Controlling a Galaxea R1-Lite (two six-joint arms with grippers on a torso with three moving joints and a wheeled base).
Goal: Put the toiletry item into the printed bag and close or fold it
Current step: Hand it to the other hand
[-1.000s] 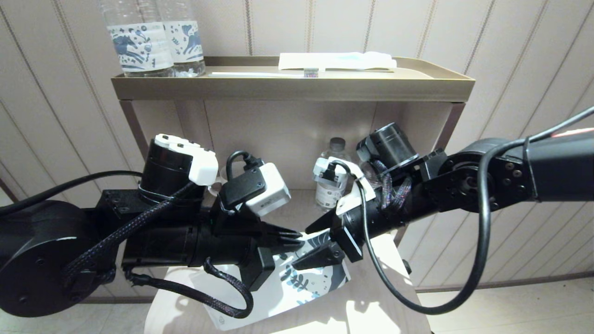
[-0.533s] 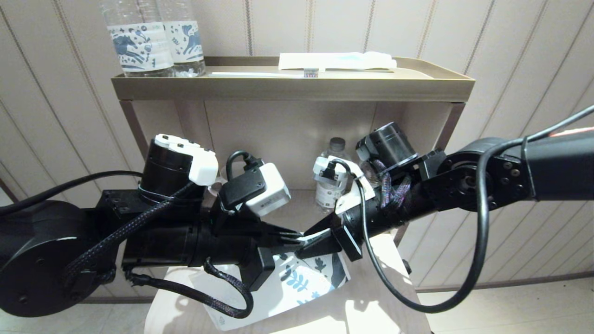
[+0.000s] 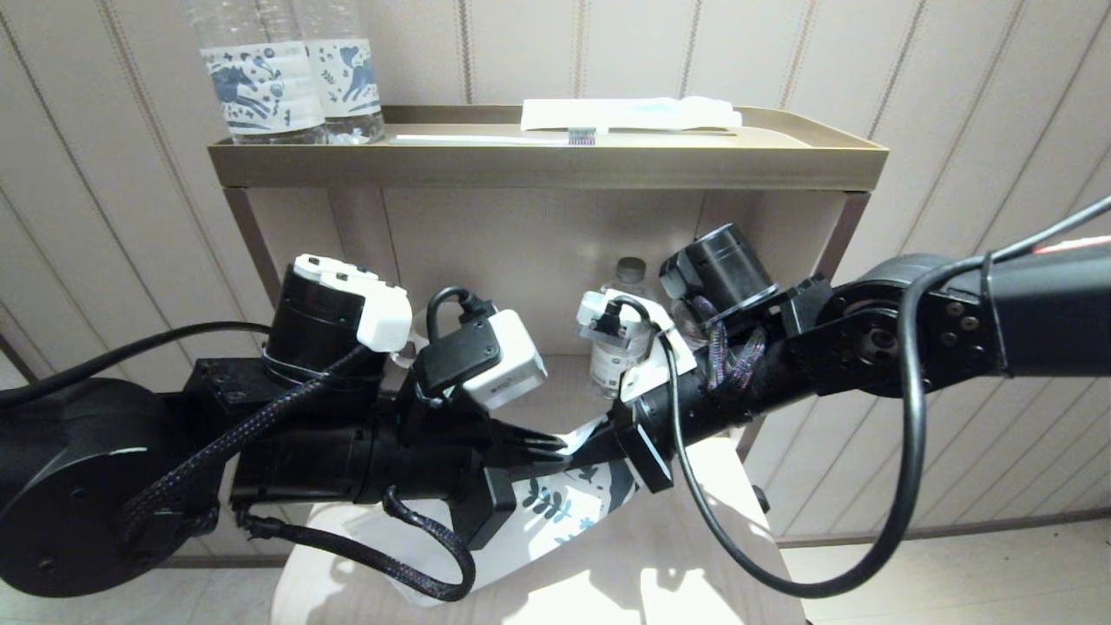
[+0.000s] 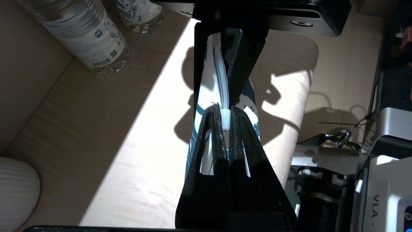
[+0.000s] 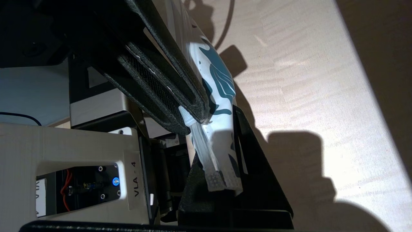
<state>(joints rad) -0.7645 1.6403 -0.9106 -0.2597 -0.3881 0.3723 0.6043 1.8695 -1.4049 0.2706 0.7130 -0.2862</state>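
Note:
The printed bag (image 3: pixel 555 512), white with a dark-blue leaf print, hangs on edge over the pale wooden table (image 3: pixel 694 564), stretched between both grippers. My left gripper (image 3: pixel 545 443) is shut on its zip edge, and the white slider (image 4: pixel 226 119) sits right at the fingertips of the left gripper (image 4: pixel 225 111). Opposite it, my right gripper (image 3: pixel 594 447) is shut on the far end of the zip strip (image 5: pixel 222 180). A loose white toothbrush (image 3: pixel 495 137) and a white-and-blue packet (image 3: pixel 629 113) lie on the top tray. What is inside the bag does not show.
A brass-coloured tray shelf (image 3: pixel 547 165) stands above the table with two printed water bottles (image 3: pixel 286 78) on its left. Smaller bottles (image 3: pixel 621 347) stand at the back of the table under it, also seen as bottles (image 4: pixel 87 38). A white ribbed object (image 4: pixel 16 190) sits beside them.
The right gripper, open around the bag's corner a second ago, has shut on it and edged towards the left gripper. The bag has lifted off the table and stands on edge.

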